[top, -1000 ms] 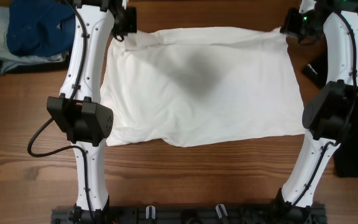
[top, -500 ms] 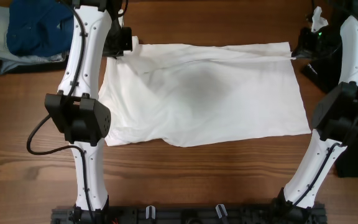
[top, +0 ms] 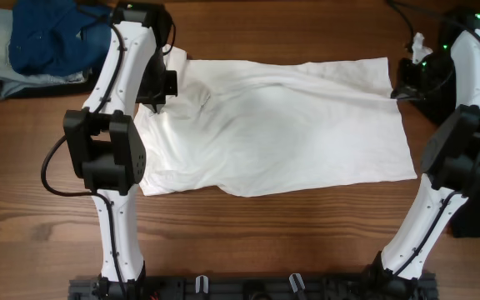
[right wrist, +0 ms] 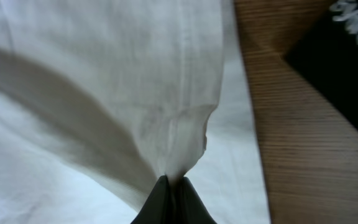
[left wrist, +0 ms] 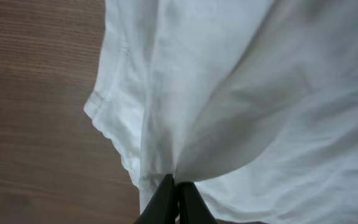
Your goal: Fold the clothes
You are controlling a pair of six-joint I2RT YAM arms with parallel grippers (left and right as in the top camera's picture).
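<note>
Left hand (left wrist: 178,198) and right hand (right wrist: 171,198) each pinch the white shirt (top: 273,133); drawing both evenly, cloth taut between them, should keep the fold square.

Brown wood-grain table (top: 290,242); black rail (top: 248,287) along its near edge.

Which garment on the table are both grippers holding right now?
The white shirt spread across the middle: the left gripper and right gripper each pinch a fold of it. The blue pile and the black garment lie untouched.
</note>
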